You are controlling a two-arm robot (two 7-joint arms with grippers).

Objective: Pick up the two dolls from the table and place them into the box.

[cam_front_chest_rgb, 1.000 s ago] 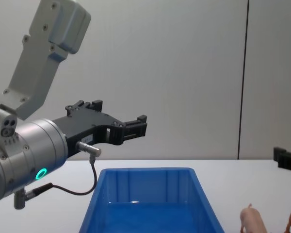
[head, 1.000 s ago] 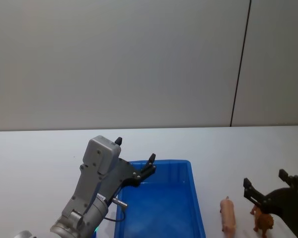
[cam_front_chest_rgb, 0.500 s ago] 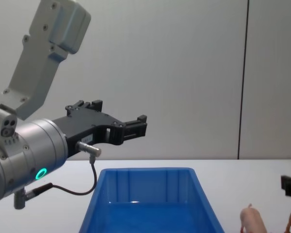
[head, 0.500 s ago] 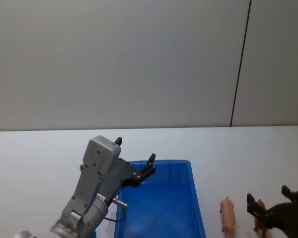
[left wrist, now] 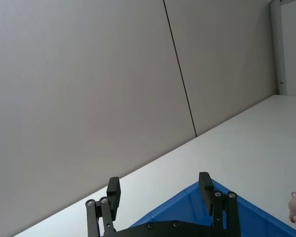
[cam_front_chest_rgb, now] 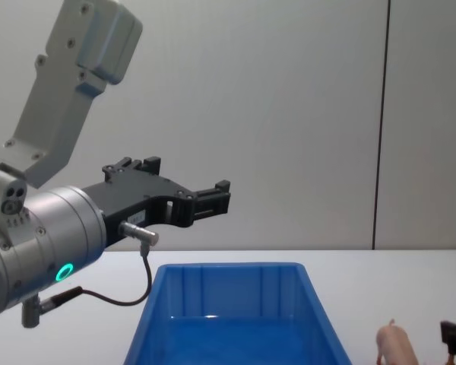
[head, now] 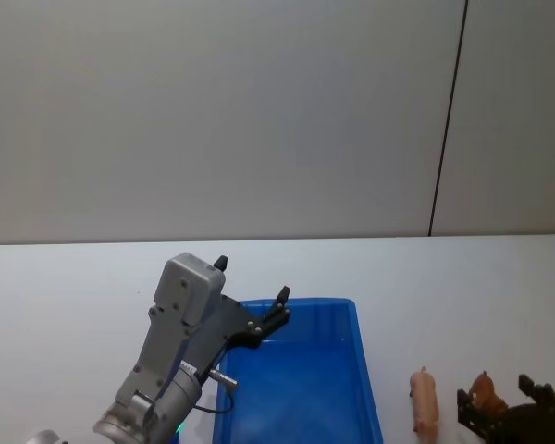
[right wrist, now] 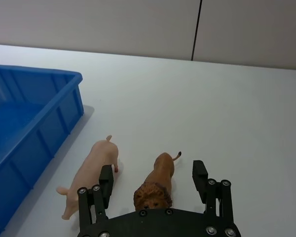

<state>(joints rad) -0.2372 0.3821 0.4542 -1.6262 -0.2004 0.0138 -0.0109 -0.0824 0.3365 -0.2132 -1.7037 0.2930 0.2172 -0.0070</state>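
On the table (right wrist: 246, 98), the released right gripper (right wrist: 152, 169) has lowered astride the brown doll (right wrist: 156, 185).

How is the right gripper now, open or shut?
Open. The right gripper holds its fingers wide apart, one on each side of the brown doll, with a gap on both sides.

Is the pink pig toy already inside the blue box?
No, the pink pig is on the white table outside the blue box, next to the brown lion.
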